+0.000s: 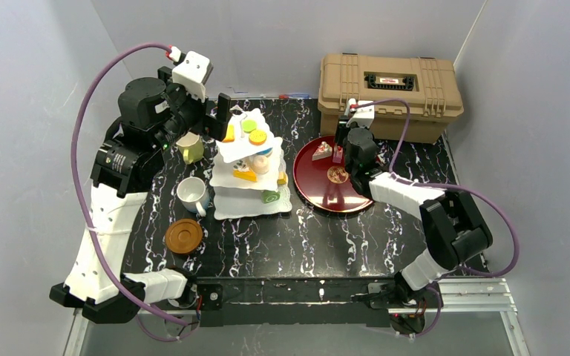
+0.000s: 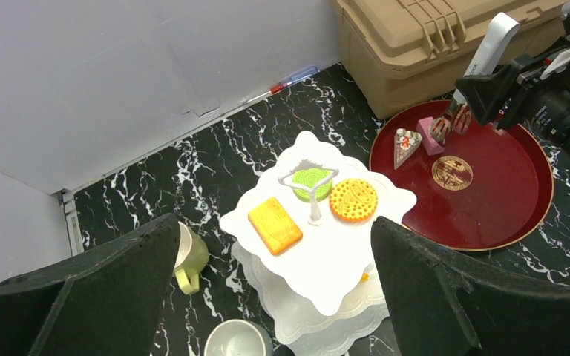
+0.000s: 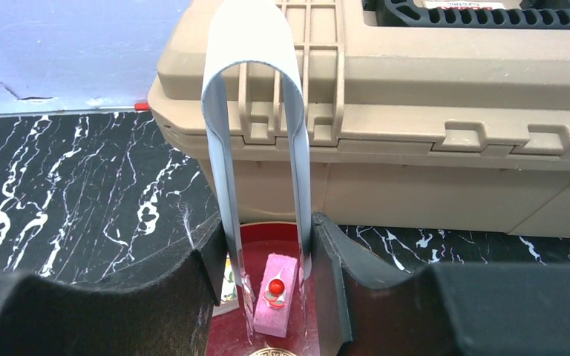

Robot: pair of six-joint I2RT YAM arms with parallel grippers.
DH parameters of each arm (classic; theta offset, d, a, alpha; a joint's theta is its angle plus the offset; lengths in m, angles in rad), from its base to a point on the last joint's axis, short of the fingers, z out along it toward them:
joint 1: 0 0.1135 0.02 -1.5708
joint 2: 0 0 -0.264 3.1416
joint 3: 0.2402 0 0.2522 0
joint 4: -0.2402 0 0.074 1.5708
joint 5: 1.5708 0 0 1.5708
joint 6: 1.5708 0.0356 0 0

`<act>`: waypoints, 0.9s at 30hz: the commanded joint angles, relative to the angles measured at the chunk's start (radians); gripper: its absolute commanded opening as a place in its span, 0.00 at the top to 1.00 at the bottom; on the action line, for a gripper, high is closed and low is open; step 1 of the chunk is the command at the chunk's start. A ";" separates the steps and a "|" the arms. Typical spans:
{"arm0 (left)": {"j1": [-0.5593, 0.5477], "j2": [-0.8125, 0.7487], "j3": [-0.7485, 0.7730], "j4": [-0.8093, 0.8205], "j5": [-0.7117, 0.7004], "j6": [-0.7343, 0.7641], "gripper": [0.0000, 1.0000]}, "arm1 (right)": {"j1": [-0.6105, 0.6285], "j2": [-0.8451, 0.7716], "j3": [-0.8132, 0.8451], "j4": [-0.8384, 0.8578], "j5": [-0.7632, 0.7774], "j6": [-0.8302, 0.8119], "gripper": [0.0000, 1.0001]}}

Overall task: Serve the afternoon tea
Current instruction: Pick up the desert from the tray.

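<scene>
Far left on the black marbled surface you have a round brown coaster. The white mug stands just behind it, and the yellow-green mug stands farther back.

Left pincer: released, jaws wide. It hovers above the white three-tier cake stand and touches nothing. On the stand's top tier, between the jaws in the left wrist view, you see a yellow rectangular pastry, a green round one and an orange round one.

Just right of the stand lies the red round tray. It carries a triangular cake slice, a pink block pastry and a printed round gold emblem.

Right pincer: clenched on a pair of pale tongs, with a finger pressing each arm. The pink block lies directly below, between the tong tips. You cannot tell whether the tips pinch it.

The tan case sits behind the tray, lid closed.
</scene>
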 commanded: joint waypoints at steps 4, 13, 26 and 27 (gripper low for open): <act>0.006 -0.023 -0.006 0.012 0.010 0.005 0.00 | -0.004 0.050 0.019 0.138 0.059 0.015 0.50; 0.006 -0.032 -0.017 0.014 0.006 0.008 0.01 | -0.004 0.109 0.061 0.147 0.068 0.027 0.49; 0.006 -0.035 -0.017 0.017 0.011 0.011 0.01 | -0.003 0.096 0.046 0.132 0.049 0.003 0.61; 0.006 -0.035 -0.017 0.018 0.010 0.014 0.01 | -0.003 0.083 0.042 0.128 0.046 -0.003 0.64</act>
